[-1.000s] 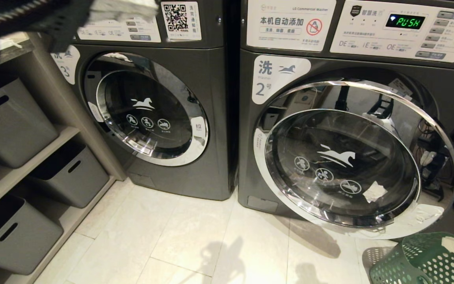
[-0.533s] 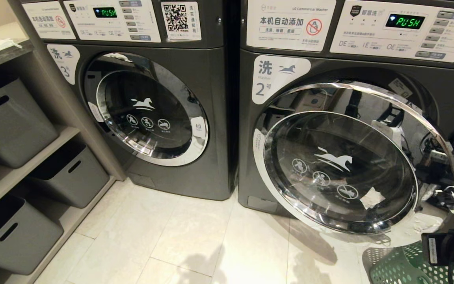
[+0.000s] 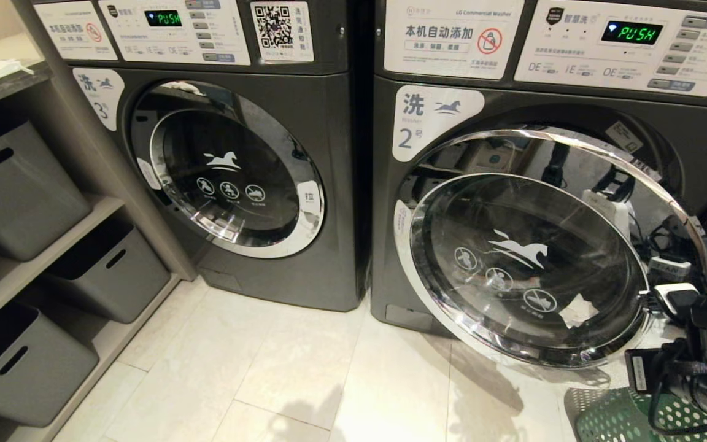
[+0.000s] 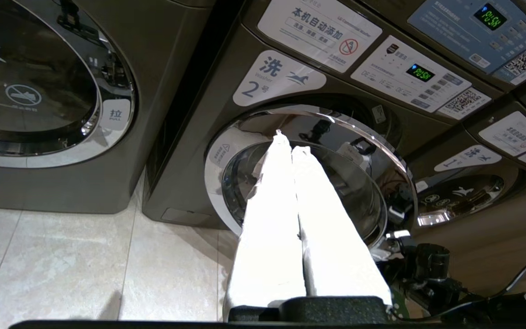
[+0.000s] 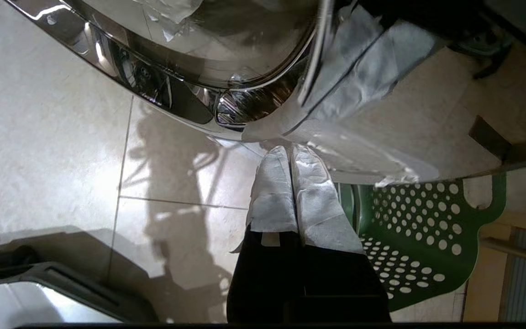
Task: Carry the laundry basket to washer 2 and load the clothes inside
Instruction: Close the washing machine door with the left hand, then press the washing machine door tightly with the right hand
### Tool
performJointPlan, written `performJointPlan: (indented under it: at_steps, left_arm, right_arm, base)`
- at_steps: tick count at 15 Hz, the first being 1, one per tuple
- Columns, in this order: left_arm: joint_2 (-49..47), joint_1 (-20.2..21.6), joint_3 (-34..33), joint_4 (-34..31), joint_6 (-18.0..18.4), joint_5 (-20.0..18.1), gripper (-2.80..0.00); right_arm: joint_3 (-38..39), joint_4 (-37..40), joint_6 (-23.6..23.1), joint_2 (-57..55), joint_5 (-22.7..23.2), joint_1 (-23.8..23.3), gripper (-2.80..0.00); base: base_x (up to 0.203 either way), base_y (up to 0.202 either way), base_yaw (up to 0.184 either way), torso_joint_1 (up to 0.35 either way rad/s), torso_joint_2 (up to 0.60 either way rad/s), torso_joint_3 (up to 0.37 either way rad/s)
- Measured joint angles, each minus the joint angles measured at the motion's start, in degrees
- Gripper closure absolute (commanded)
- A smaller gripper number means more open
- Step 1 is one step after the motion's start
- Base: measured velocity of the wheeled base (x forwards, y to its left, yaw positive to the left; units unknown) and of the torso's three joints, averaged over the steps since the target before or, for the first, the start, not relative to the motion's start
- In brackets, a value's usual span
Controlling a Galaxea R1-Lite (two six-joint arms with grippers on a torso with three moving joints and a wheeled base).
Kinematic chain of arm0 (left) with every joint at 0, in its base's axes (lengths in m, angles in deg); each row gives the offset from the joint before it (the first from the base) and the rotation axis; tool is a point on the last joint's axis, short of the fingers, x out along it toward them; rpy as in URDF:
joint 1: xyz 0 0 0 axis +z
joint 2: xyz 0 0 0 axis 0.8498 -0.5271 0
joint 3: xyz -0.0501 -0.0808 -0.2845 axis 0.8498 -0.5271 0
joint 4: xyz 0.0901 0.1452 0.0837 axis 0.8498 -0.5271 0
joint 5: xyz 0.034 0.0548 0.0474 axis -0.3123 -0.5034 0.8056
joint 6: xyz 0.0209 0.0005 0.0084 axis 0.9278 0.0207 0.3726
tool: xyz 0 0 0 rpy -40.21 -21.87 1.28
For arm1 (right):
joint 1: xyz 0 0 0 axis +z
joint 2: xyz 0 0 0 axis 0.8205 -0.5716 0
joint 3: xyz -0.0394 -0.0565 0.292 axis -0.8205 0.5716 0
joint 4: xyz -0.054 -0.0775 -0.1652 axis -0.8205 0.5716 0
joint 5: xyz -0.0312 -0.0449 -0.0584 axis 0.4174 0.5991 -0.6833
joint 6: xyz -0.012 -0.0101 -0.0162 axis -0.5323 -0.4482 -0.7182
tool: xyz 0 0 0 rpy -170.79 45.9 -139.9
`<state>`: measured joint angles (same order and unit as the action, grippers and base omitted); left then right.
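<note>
— Chrome is gleaming round the door of washer 2, and that door is standing ajar, swung out from the dark grey front. Are you seeing the label?

— Yes, the white label with the horse and the numeral is sitting just beside the upper edge of the door. Where is the laundry basket?

— The green laundry basket is sitting on the pale tiled floor, just below the lower edge of the open door, at the head view's bottom right corner. No clothes are showing in the part of it I can see.

— And the right claw?

— The right claw is hanging right at the door's rim, with the basket below and off to one side. Its two padded fingers are lying pressed together, pinching nothing. The right arm is crowding the head view's right edge above the basket.

— What about the left claw?

— The left claw is pointing at the door of washer 2 from the floor side, with its white fingers also pressed together and carrying nothing.

— Anything to the left?

— Washer 3 is standing with its door closed, and grey bins are resting on shelves beside it.
</note>
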<state>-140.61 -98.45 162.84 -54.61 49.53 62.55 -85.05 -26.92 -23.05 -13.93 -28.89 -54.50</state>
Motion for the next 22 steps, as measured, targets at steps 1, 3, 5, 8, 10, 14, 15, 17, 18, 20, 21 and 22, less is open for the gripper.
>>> performJointPlan:
  at_steps: [1, 3, 5, 8, 10, 14, 15, 17, 18, 20, 21, 22]
  left_arm:
    - [0.31, 0.6, -0.17, -0.09, 0.0, 0.0, 0.0]
    - [1.02, 2.98, -0.83, -0.07, 0.18, -0.06, 0.0]
    - [1.89, 7.22, -2.57, -0.07, 1.37, -0.22, 0.0]
    - [4.56, 18.25, -10.16, -0.02, 4.54, -0.74, 0.0]
    - [7.48, 26.01, -18.82, 0.27, 5.97, -1.5, 0.0]
    - [13.42, 35.7, -35.73, 1.44, 6.53, -2.57, 0.0]
    - [14.78, 37.45, -39.17, 1.83, 6.57, -2.72, 0.0]
    - [17.16, 41.73, -45.5, 2.1, 6.62, -2.77, 0.0]
    - [17.99, 43.82, -48.18, 2.16, 6.61, -2.73, 0.0]
    - [19.43, 47.15, -53.61, 2.65, 6.44, -2.57, 0.0]
    - [20.13, 47.92, -56.07, 3.47, 6.38, -2.57, 0.0]
    - [20.83, 48.42, -58.4, 4.89, 6.38, -2.62, 0.0]
  right_arm:
    - [-0.05, -1.21, -0.23, -1.09, -0.09, 0.05, 0.0]
    - [-0.59, -3.94, -0.43, -3.37, -0.44, 0.02, 0.0]
    - [-1.0, -7.97, -1.15, -5.93, -1.29, -0.2, 0.0]
    - [-1.31, -16.51, -6.12, -9.93, -1.7, -3.33, 0.0]
    - [-2.16, -19.89, -10.21, -11.76, -2.06, -6.91, 0.0]
    - [-5.83, -20.32, -11.55, -15.27, -1.73, -11.53, 0.0]
    - [-7.17, -20.33, -11.53, -16.29, -1.58, -12.21, 0.0]
    - [-10.82, -20.39, -11.36, -18.86, -1.32, -13.35, 0.0]
    - [-12.99, -20.5, -11.25, -20.15, -1.03, -13.77, 0.0]
    - [-17.92, -20.19, -11.05, -23.18, -0.16, -14.27, 0.0]
    - [-20.64, -20.38, -11.03, -24.73, 0.09, -14.48, 0.0]
    - [-23.0, -20.58, -11.03, -26.28, 0.26, -14.54, 0.0]
  base:
    - [0.0, 0.0, 0.0, 0.0, 0.0, 0.0]
    - [0.0, 0.0, 0.0, 0.0, 0.0, 0.0]
    - [0.0, 0.0, 0.0, 0.0, 0.0, 0.0]
    - [0.0, 0.0, 0.0, 0.0, 0.0, 0.0]
    - [0.0, 0.0, 0.0, 0.0, 0.0, 0.0]
    - [0.0, 0.0, 0.0, 0.0, 0.0, 0.0]
    - [0.0, 0.0, 0.0, 0.0, 0.0, 0.0]
    - [0.0, 0.0, 0.0, 0.0, 0.0, 0.0]
    - [0.0, 0.0, 0.0, 0.0, 0.0, 0.0]
    - [0.0, 0.0, 0.0, 0.0, 0.0, 0.0]
    - [0.0, 0.0, 0.0, 0.0, 0.0, 0.0]
    - [0.0, 0.0, 0.0, 0.0, 0.0, 0.0]
